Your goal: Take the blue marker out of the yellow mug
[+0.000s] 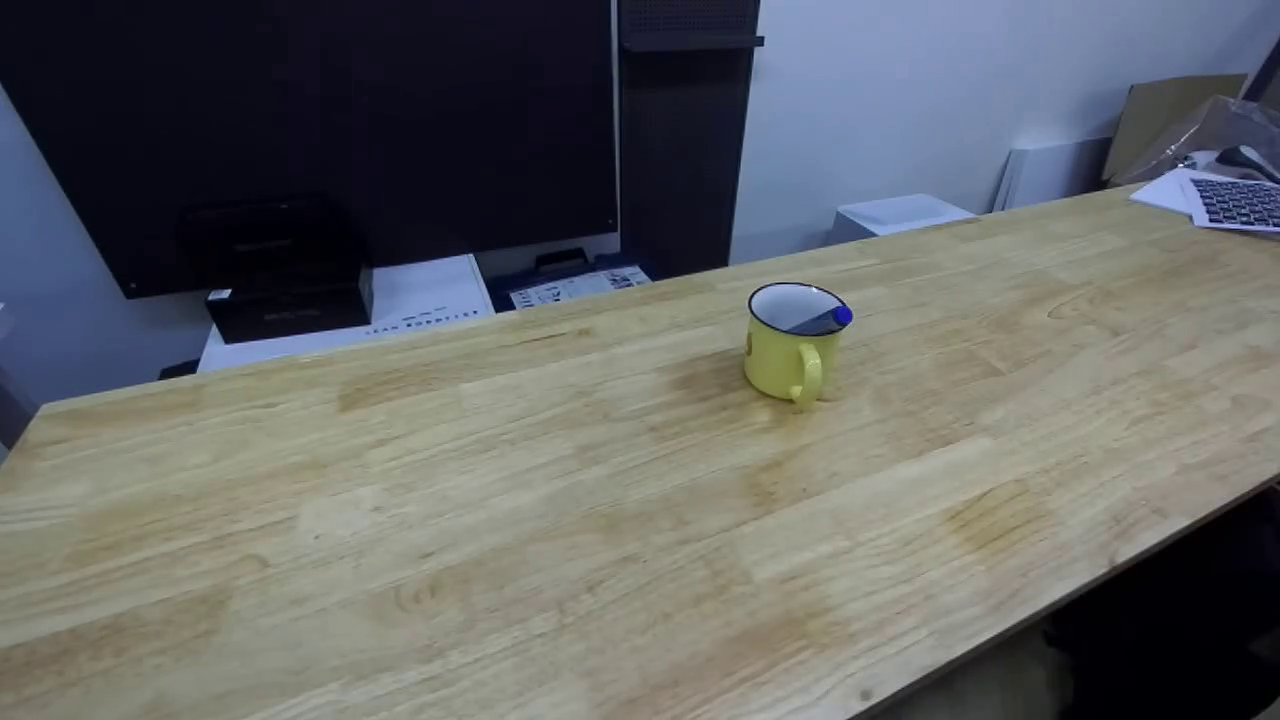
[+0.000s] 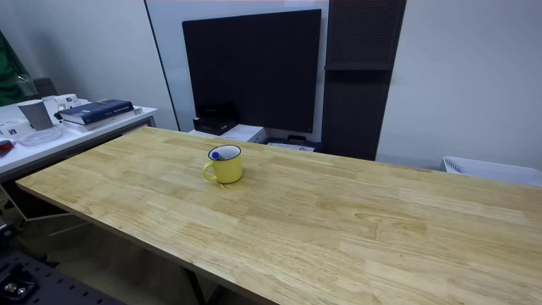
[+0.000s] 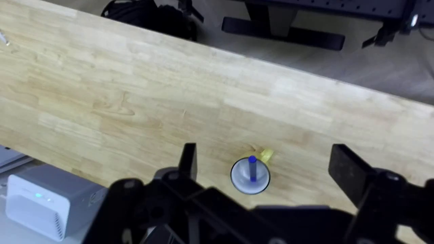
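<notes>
The jaws are black, with blocky fingertips (image 3: pixel 351 173) and chunky, round-knuckled linkages (image 3: pixel 166 203).

Open table (image 1: pixel 500 480) lies all round the yellow mug (image 1: pixel 782 352), whose mouth (image 1: pixel 785 303) gives a way in from above, while its wall (image 1: pixel 766 368) and handle (image 1: pixel 812 375) bar a low sideways reach to the blue marker (image 1: pixel 821 323) inside.

There is one yellow mug (image 1: pixel 775 360), one blue marker (image 3: pixel 253 169), two jaws, one wooden table (image 1: pixel 500 500), one grey cup (image 2: pixel 37 115), one dark-blue book (image 2: pixel 97 111).
</notes>
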Robot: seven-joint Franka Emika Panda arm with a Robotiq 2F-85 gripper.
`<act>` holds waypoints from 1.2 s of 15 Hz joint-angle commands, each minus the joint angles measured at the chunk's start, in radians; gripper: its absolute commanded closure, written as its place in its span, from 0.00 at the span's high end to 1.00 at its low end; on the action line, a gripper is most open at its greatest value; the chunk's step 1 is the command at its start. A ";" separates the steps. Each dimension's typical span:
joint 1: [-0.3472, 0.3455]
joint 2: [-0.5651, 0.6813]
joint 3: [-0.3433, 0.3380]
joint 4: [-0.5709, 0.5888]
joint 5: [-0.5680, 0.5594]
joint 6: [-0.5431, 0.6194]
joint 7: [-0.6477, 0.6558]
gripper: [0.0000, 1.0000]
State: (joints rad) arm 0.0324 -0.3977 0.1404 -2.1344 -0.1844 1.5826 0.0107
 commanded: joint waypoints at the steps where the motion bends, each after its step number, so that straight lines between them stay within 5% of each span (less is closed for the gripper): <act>1: -0.036 0.050 -0.040 -0.020 -0.089 0.209 0.099 1.00; 5: -0.091 0.227 -0.102 0.037 -0.118 0.443 0.137 1.00; 8: -0.065 0.371 -0.168 0.092 0.086 0.579 -0.120 1.00; 11: -0.067 0.485 -0.164 0.146 0.213 0.581 -0.347 1.00; 12: -0.073 0.505 -0.159 0.167 0.184 0.502 -0.353 1.00; 13: -0.076 0.448 -0.160 0.091 0.175 0.585 -0.302 1.00; 16: -0.076 0.504 -0.156 0.131 0.175 0.542 -0.339 1.00; 18: -0.059 0.513 -0.157 0.138 0.079 0.573 -0.268 1.00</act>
State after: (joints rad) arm -0.0435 0.1069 -0.0160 -1.9998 -0.0202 2.1236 -0.3321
